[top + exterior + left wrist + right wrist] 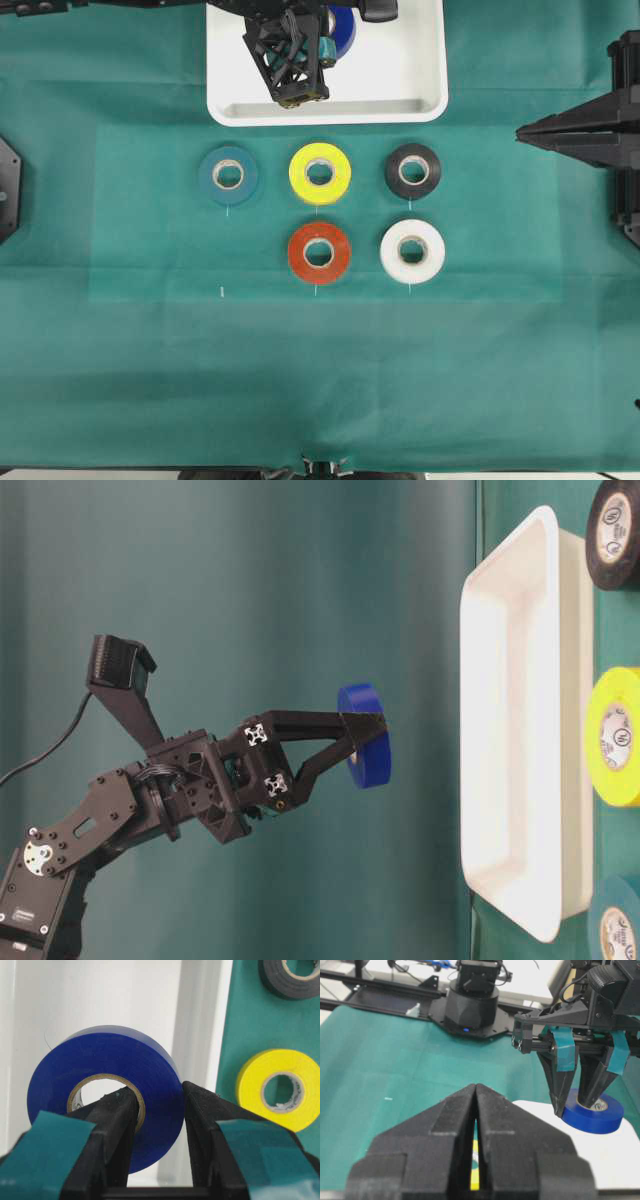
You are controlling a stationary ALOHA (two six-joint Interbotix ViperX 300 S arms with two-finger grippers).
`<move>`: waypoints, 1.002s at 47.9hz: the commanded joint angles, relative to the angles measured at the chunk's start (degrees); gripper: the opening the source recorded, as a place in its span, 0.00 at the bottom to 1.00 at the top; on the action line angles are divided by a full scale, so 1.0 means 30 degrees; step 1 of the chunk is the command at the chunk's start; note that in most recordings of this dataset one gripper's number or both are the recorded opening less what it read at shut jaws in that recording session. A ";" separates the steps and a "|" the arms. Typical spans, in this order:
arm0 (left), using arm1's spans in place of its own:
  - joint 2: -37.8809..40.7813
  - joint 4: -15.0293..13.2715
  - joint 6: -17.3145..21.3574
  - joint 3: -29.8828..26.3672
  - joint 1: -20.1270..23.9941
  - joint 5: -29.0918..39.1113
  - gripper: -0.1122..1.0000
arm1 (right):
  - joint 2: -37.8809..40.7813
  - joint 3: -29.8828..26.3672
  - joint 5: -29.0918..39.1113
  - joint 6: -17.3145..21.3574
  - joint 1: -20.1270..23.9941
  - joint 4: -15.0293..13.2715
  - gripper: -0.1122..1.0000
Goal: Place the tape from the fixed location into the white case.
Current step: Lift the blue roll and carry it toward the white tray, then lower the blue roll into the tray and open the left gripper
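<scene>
On the worktop's right, the right pincer [476, 1110] is seen with its jaws pressed together, holding nothing. Farther off, the tape [107, 1092] is gripped by the left pincer [160, 1110], one finger through its core and one outside, and is held just above the white case [400, 105].

Only the white case [425, 60] floor lies under the held tape [107, 1085].
</scene>
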 commanded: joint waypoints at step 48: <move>0.1172 0.0029 0.0088 0.1465 0.0937 -0.2578 0.33 | 0.0264 -0.0645 -0.0088 -0.0029 -0.0029 -0.0029 0.10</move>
